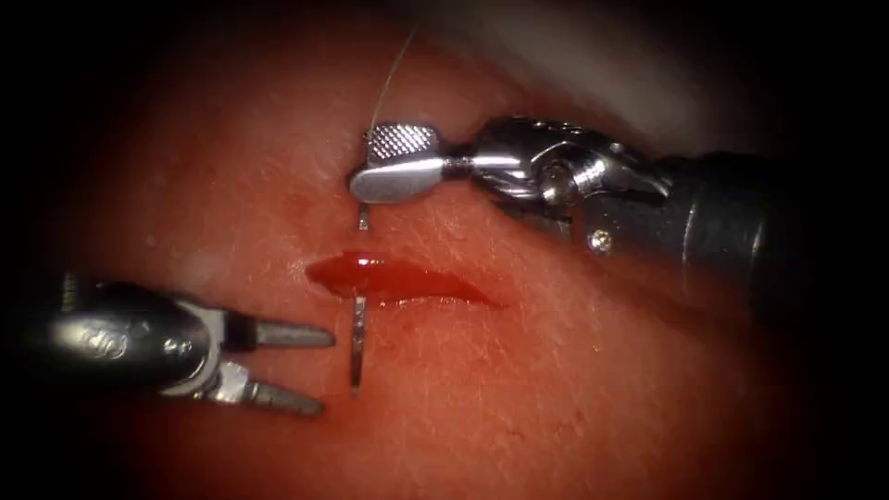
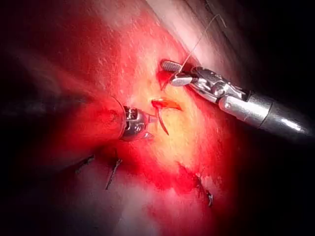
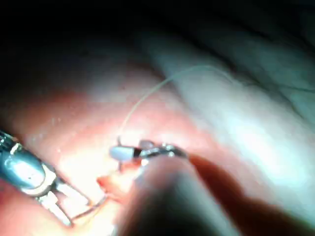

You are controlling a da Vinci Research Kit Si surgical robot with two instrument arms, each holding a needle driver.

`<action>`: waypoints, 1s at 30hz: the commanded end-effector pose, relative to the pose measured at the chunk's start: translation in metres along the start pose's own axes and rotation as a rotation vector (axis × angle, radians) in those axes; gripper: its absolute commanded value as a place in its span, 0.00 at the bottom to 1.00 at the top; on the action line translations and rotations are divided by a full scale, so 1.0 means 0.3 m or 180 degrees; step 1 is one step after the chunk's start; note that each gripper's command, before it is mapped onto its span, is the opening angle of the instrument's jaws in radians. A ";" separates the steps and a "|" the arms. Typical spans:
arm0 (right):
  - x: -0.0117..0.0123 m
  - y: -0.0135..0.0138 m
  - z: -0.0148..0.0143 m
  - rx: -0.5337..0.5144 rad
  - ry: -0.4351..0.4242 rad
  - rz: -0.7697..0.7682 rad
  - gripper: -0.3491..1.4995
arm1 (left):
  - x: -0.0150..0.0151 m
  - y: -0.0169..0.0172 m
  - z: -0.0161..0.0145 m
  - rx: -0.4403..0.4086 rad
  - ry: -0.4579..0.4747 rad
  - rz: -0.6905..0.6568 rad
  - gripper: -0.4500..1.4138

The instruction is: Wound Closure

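Two tools: both frame one needle, one above the cut and one at its lower left in the endoscope view.
Right fingers [image 1: 394, 165]: open around the needle's upper end, at the thread end of its curve, just above the cut.
Left fingers [image 1: 287, 368]: spread apart, gripping nothing, tips pointing toward the needle's lower limb and just short of it.
Needle [image 1: 357, 347]: in the tissue; a short stub shows below the right fingers, the curve dips out of sight at the cut, and a longer limb emerges below the cut.
Long axis: runs up and down, crossing the cut [image 1: 398, 278] near its left end.
Nearer arm: the left fingers lie closest to the exposed lower limb, which sits just to their right.
Thread [image 1: 394, 76]: a fine strand rises from the right fingers, up and away.
Red fluid [image 1: 370, 273]: pools in the cut around the needle.
Tissue [image 1: 556, 389]: bare on both sides.
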 end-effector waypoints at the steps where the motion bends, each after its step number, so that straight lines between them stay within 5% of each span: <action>1: 0.0003 0.0009 0.0016 0.0011 -0.0004 -0.0009 0.90 | 0.000 0.001 0.002 0.0027 0.0015 0.0056 0.50; 14: -0.0007 0.0018 -0.0016 0.0003 0.0003 -0.0020 0.90 | 0.005 -0.004 0.010 0.0438 0.0222 0.0501 0.52; 26: 0.0003 0.0028 -0.0048 -0.0063 0.0067 -0.0017 0.89 | 0.001 -0.002 0.018 0.0405 0.0188 0.0541 0.52; 29: 0.0002 0.0028 -0.0049 -0.0071 0.0076 -0.0017 0.89 | 0.001 -0.002 0.018 0.0431 0.0175 0.0534 0.45; 30: 0.0002 0.0028 -0.0049 -0.0078 0.0083 -0.0016 0.89 | 0.001 -0.003 0.017 0.0506 0.0136 0.0517 0.36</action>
